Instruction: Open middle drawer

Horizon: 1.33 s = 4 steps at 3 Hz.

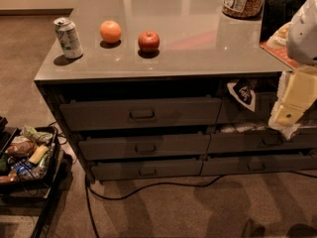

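Observation:
The middle drawer (143, 147) is the wide, dark grey, low-fronted one in the left stack, with a small dark pull handle (145, 148) at its centre. Its front stands about level with the drawers around it, and none of its inside shows. Above it is the taller-fronted top drawer (141, 114), and below it the bottom drawer (147, 170). My gripper (287, 117), at the end of the white and pale yellow arm, hangs at the right edge in front of the right-hand drawer stack. It is well to the right of the middle drawer's handle and well above it.
On the grey counter top (198, 53) stand a soda can (68, 37), an orange (110, 31), a red apple (148, 41) and a jar (243, 0). A black cable (148, 186) runs over the carpet below the drawers. A black bin of snacks (27, 155) stands at the left.

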Motion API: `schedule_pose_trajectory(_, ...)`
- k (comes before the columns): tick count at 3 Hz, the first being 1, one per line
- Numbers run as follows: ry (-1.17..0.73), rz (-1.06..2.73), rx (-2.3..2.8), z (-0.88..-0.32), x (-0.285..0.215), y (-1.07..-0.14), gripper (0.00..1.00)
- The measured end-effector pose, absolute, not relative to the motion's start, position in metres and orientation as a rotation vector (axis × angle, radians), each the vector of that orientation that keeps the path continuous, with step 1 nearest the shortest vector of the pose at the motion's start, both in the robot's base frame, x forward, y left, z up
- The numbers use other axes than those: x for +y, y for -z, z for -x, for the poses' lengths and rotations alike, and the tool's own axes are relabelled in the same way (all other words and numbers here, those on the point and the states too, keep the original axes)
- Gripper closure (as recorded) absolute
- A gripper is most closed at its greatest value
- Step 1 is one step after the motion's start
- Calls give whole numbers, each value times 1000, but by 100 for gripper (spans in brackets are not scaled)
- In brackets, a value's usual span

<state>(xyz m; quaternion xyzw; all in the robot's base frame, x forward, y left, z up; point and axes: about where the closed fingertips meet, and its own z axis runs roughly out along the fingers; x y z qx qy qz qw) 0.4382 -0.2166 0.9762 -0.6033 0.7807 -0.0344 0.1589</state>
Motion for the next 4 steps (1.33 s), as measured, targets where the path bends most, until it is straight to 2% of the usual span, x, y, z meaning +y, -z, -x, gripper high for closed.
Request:
schedule_pose_trajectory(2,93,1693,2202,-436,-217,-979,0)
schedule_pose_trajectory(4,35,1551,2014,-388,-234,-948,0)
